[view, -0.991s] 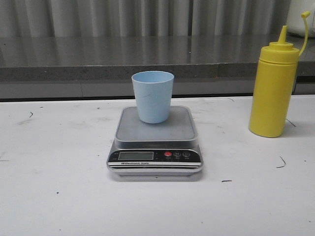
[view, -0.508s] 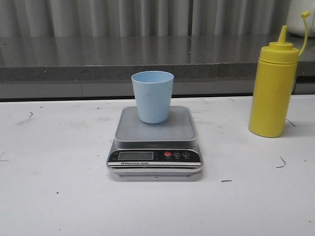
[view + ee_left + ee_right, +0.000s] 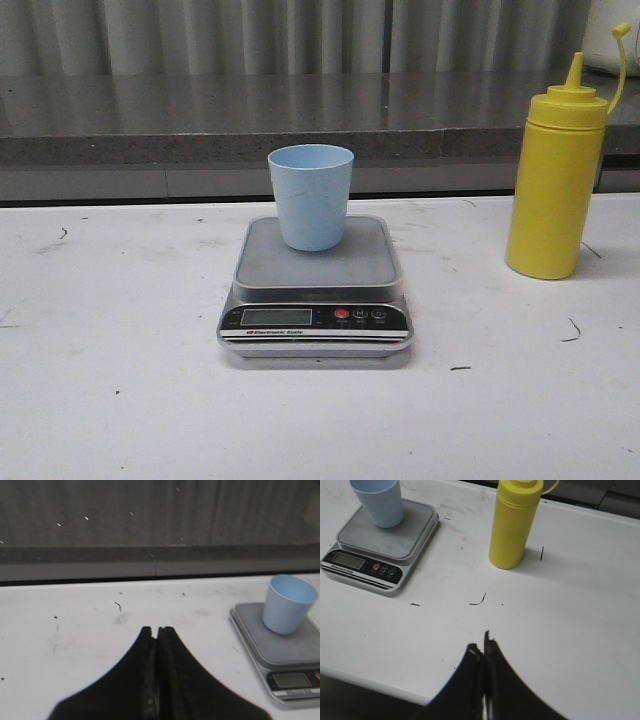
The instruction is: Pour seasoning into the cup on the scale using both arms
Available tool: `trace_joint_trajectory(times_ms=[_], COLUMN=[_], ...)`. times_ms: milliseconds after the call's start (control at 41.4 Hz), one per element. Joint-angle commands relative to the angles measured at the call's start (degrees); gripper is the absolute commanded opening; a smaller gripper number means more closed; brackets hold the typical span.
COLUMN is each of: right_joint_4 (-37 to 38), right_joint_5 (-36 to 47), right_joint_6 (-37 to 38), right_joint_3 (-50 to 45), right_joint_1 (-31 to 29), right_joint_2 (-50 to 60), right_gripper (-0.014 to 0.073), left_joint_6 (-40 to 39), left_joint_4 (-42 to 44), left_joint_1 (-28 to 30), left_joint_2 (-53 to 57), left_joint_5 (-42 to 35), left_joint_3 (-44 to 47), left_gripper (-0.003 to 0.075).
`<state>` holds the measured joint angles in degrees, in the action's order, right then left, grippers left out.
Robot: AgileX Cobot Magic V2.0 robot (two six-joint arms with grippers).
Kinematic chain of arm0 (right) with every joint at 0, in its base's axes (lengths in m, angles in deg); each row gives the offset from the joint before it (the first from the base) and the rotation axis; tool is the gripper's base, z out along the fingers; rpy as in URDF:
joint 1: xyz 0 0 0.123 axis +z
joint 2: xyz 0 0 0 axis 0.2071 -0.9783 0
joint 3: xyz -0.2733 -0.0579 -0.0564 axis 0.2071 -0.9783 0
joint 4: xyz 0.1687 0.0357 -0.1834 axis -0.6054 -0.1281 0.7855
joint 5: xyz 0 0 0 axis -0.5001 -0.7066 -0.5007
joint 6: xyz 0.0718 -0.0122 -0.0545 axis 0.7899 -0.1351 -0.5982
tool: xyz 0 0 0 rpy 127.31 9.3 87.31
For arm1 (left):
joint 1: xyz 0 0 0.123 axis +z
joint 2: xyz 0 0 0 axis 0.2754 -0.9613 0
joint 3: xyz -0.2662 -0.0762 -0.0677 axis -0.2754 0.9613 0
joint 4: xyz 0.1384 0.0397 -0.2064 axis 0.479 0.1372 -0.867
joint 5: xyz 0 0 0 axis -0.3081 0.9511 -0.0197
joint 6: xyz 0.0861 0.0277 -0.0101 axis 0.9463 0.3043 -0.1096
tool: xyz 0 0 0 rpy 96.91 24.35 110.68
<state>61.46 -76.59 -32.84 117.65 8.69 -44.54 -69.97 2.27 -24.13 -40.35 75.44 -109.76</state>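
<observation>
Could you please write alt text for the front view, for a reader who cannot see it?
A pale blue cup stands upright on the steel platform of a digital kitchen scale at the centre of a white table. A tall yellow squeeze bottle, cap off its nozzle, stands apart to the right; no gripper is in view.

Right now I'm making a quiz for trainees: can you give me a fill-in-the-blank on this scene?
1. The pale blue cup stands on the ____.
2. The yellow seasoning bottle stands on the table, to the cup's ____ in the front view.
3. The left gripper and right gripper are both ____.

Missing words: scale; right; shut
</observation>
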Motion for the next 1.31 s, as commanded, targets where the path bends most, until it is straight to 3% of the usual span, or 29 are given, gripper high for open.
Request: trace_joint_trajectory(times_ms=[0,411,1281], right_joint_4=[0.7,0.7,0.7], right_joint_5=[3.2,3.2,3.1], right_joint_6=[-0.3,-0.3,-0.3], right_joint_3=[1.8,1.8,1.8], right_joint_1=[0.0,0.0,0.0], right_joint_2=[-0.3,-0.3,-0.3], right_gripper=[-0.0069,-0.0069,-0.0069], left_joint_6=[-0.2,-0.2,-0.2], left_joint_4=[-0.8,-3.2,-3.2], left_joint_1=[3.1,8.5,8.6], left_joint_2=[4.9,19.0,20.4], left_joint_5=[-11.7,-26.6,-25.7], left_joint_3=[4.4,24.3,24.5], left_gripper=[-0.002,-0.002,-0.002])
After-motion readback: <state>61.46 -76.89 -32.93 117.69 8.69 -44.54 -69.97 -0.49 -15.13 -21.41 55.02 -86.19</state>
